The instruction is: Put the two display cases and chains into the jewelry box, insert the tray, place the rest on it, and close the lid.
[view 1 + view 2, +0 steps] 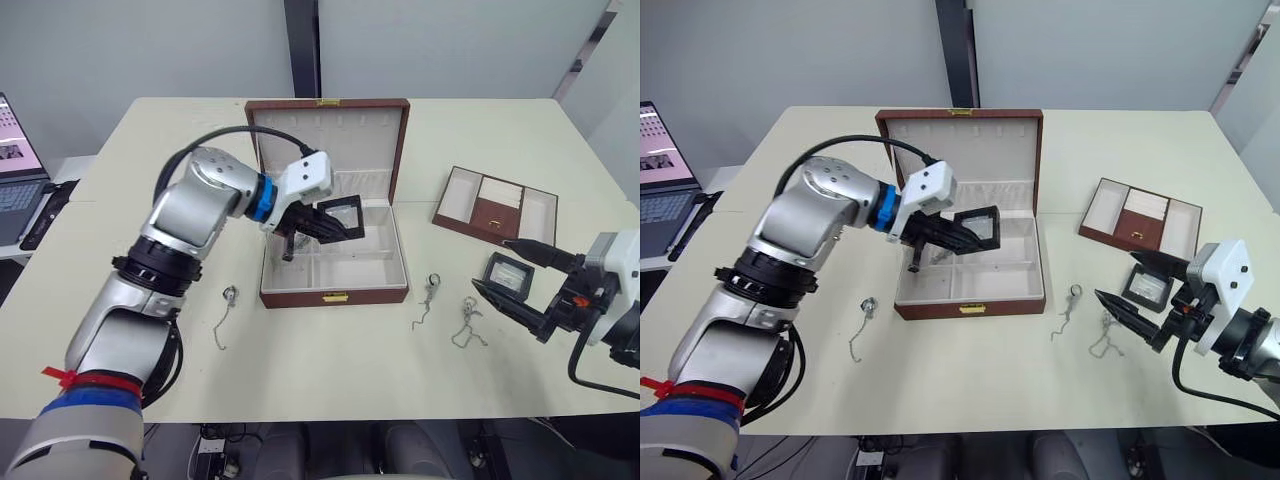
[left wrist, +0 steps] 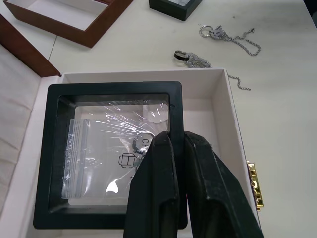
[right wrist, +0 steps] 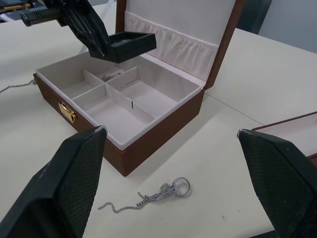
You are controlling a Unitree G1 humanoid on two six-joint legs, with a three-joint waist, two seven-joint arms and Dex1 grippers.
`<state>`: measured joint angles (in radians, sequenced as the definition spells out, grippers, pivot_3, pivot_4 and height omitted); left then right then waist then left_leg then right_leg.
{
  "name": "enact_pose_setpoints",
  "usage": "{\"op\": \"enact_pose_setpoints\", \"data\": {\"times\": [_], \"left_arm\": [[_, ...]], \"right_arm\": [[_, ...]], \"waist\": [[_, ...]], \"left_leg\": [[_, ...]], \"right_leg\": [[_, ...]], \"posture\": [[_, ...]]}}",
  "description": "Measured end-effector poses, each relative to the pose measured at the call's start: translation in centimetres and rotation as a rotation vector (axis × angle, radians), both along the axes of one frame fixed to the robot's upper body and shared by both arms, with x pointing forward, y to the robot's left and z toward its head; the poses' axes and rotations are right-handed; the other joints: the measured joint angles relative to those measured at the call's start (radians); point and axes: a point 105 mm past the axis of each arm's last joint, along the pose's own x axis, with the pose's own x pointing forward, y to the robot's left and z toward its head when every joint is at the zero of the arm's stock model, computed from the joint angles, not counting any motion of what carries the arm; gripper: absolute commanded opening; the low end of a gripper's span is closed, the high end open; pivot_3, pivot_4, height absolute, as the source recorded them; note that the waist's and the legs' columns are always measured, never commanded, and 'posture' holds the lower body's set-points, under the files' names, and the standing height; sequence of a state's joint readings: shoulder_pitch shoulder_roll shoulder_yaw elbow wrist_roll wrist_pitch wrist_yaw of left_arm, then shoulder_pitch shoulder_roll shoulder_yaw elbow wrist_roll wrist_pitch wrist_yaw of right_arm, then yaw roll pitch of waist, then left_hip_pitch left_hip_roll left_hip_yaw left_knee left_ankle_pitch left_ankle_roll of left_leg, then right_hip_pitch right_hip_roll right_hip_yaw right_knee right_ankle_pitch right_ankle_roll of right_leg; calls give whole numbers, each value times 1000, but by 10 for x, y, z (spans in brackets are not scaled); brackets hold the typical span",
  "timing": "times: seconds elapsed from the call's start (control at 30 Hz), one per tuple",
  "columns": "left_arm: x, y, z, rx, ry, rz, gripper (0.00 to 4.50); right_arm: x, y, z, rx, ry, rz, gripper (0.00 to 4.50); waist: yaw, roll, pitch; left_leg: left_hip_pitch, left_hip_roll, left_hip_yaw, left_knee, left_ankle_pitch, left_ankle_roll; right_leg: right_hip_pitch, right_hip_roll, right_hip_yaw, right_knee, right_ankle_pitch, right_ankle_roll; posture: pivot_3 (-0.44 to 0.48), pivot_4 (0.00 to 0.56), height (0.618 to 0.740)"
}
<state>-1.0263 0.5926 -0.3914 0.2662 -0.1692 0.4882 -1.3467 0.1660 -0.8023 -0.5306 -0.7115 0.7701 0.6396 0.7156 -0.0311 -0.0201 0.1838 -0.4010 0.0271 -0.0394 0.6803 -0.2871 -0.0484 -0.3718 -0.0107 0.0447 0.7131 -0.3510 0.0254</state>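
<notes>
The jewelry box [image 1: 335, 295] stands open at mid-table with its lid [image 1: 330, 140] upright. My left gripper [image 1: 325, 228] is shut on one black display case [image 2: 109, 99] and holds it tilted above the box's compartments. A small chain [image 3: 111, 75] lies in a back compartment. The second display case [image 1: 508, 275] rests on the table to the right. My right gripper [image 1: 489, 265] hangs open just beside it, with nothing in its fingers. Three chains lie on the table: one [image 1: 226, 310] left of the box and two [image 1: 428, 300] [image 1: 467, 325] to its right.
The shallow brown tray [image 1: 495, 205] sits at the right, behind the second display case. A laptop [image 1: 15, 170] stands off the table's left edge. Bare tabletop runs along the front of the box.
</notes>
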Motion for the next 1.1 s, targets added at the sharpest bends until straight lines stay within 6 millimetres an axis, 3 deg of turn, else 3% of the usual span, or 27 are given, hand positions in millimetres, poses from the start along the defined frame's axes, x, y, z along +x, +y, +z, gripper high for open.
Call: {"op": "enact_pose_setpoints", "data": {"times": [0.2,0.47,1.1], "left_arm": [[16,-6,-25,24,-31,27,14],[26,-8,-42,37,-55,33,14],[35,-9,-47,35,-98,54,14]], "right_arm": [[-2,0,-2,-1,1,-19,4500],[-3,1,-2,-3,1,-25,4500],[0,0,-1,2,-5,-19,4500]], "waist": [[0,0,0],[1,0,0],[1,0,0]], "left_leg": [[0,0,0,0,0,0],[0,0,0,0,0,0],[0,-1,0,0,0,0]], "right_leg": [[0,0,0,0,0,0],[0,0,0,0,0,0],[0,0,0,0,0,0]], "posture": [[0,150,740],[0,150,740],[0,150,740]]}}
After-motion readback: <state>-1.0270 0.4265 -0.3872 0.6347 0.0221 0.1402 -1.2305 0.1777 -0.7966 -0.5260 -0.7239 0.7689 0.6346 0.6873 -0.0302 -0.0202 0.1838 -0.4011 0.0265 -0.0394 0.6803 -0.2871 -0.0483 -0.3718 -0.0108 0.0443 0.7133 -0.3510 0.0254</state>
